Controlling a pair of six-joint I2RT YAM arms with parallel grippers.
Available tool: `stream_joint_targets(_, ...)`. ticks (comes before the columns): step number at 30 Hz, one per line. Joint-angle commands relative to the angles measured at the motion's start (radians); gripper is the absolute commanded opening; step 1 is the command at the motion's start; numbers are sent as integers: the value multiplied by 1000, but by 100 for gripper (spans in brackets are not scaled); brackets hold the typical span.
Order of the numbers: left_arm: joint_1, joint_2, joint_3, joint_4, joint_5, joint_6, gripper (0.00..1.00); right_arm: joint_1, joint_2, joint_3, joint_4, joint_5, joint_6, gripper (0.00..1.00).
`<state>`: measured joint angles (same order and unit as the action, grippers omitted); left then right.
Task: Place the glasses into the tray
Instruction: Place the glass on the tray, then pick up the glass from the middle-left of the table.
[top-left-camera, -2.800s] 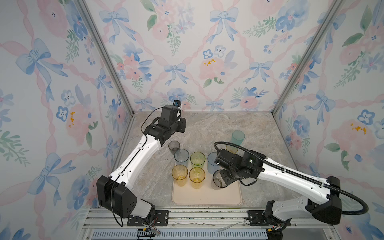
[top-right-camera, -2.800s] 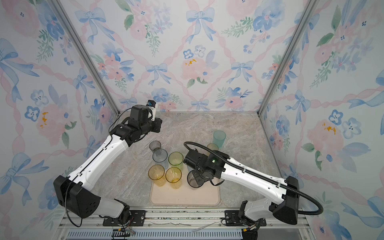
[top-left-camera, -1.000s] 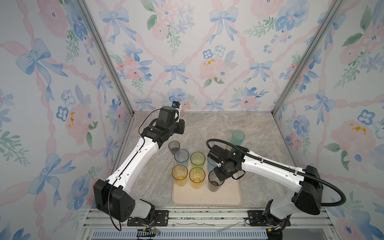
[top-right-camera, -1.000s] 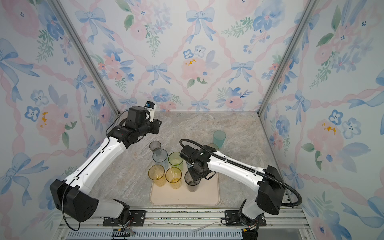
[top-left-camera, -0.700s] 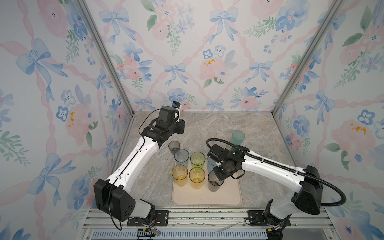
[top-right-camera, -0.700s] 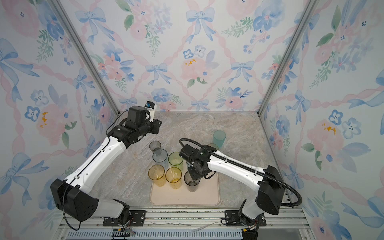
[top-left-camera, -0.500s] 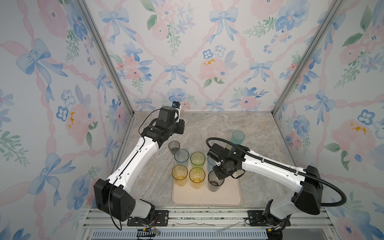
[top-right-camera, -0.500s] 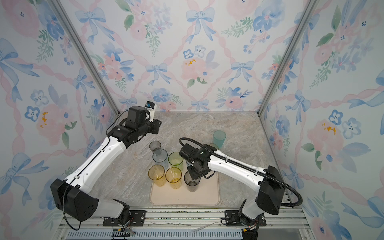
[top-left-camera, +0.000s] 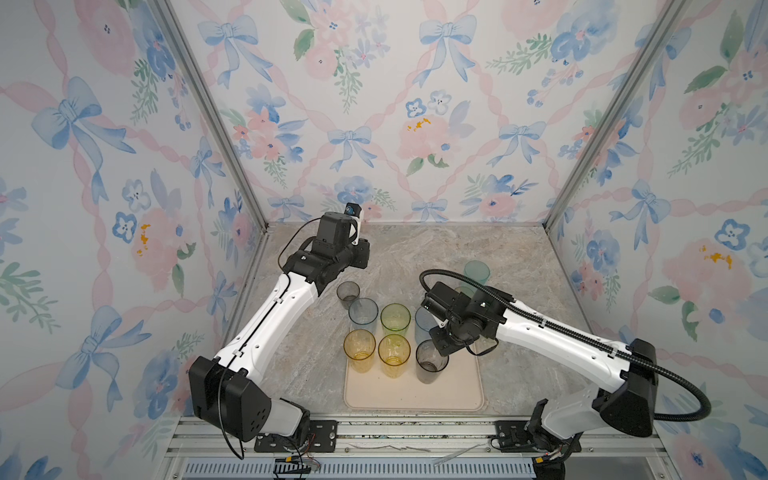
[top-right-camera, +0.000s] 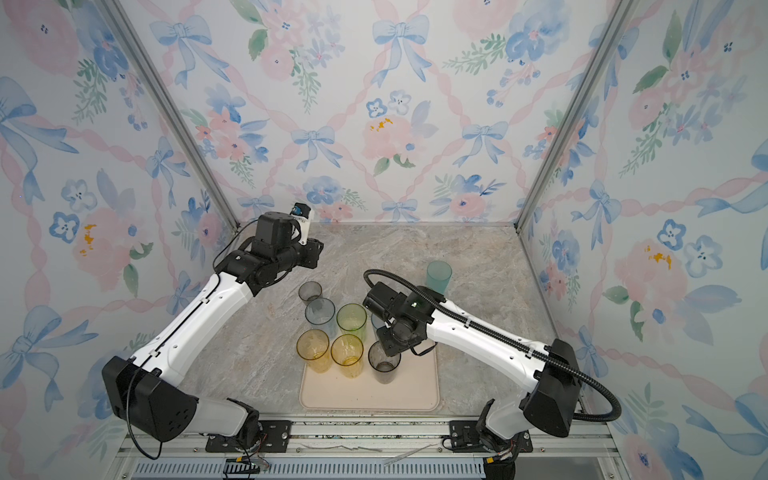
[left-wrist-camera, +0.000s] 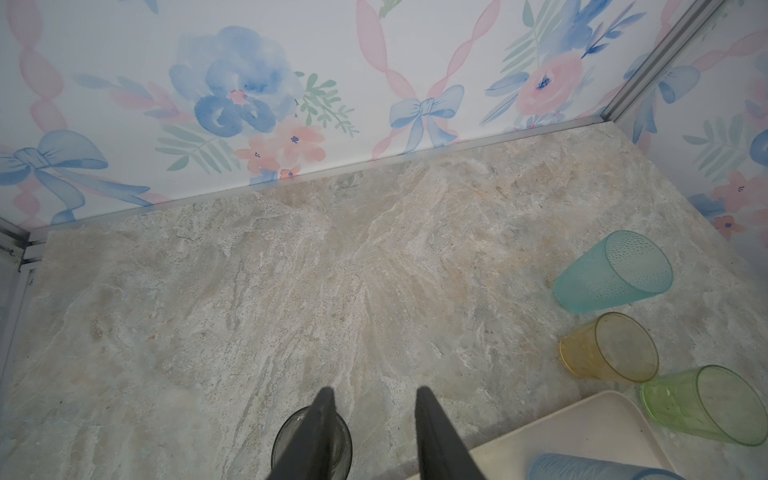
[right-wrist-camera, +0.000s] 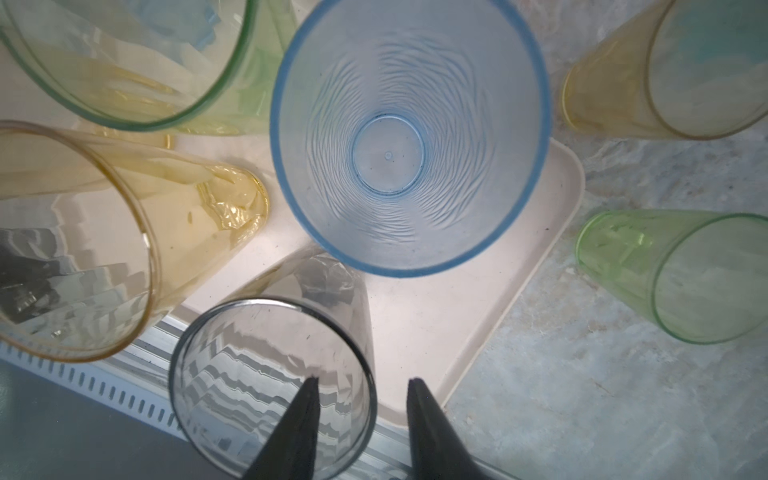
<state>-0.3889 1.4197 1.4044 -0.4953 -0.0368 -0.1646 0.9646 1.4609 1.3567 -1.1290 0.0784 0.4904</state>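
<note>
- Tray (top-left-camera: 415, 395): flat cream-beige rectangle, matte, with rounded corners and a low raised rim. It lies on the tabletop (left-wrist-camera: 291, 270), a veined, marble-look stone in grey and tan.
- All the glasses are translucent tinted tumblers, round and tapering to the foot.
- Upright in a row across the tray are the amber tumbler (top-left-camera: 359, 348), the yellow tumbler (top-left-camera: 394, 348) and the smoky grey tumbler (top-left-camera: 432, 361). The grey one has zigzag facets in its wall.
- Just behind that row, also on the tray, are the green tumbler (top-left-camera: 395, 316) and the blue tumbler (right-wrist-camera: 388, 153). The blue one has fine wavy ripples and stands close to a tray corner.
- Off the tray, on the stone:
  - the teal tumbler (top-left-camera: 477, 271), with a dimpled wall
  - the short amber tumbler (left-wrist-camera: 609, 353)
  - the short green tumbler (left-wrist-camera: 702, 405), just beside the tray corner
  - the short grey tumbler (top-left-camera: 348, 291)
- Right gripper (right-wrist-camera: 361, 386): its dark, tapered fingers (right-wrist-camera: 424, 428) are spread and straddle the smoky grey tumbler's rim, one inside and one outside. A gap shows on each side of the wall, so it pinches nothing.
- Left gripper (left-wrist-camera: 374, 395): its fingers (left-wrist-camera: 432, 432) are parted and empty, over the stone. One crosses in front of the short grey tumbler in the wrist view, but it is well above it and does not touch.
</note>
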Motion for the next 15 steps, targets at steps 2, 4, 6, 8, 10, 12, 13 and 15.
stream_joint_targets(2, 7, 16, 18, -4, 9, 9, 35, -24, -63, 52, -54, 6, 13, 40)
stream_joint_targets(4, 7, 19, 19, -3, 10, 7, 35, -35, -86, 58, -66, 4, 11, 40)
stream_joint_targets(6, 6, 22, 21, -4, 10, 5, 35, -53, -115, 61, -79, -1, 8, 40)
stream_joint_targets(8, 8, 28, 21, -3, 8, 5, 35, -75, -143, 59, -90, -23, -4, 40)
stream_joint_targets(10, 7, 31, 26, -3, 8, 5, 35, -104, -175, 63, -97, -53, -18, 40)
stream_joint_targets(12, 7, 37, 31, -4, 7, 4, 35, -147, -208, 75, -108, -64, -27, 40)
stream_joint_targets(13, 8, 40, 33, -3, 7, 4, 35, -168, -222, 83, -113, -65, -30, 40)
stream_joint_targets(15, 7, 45, 36, -3, 6, 2, 35, -246, -250, 102, -118, -60, -39, 40)
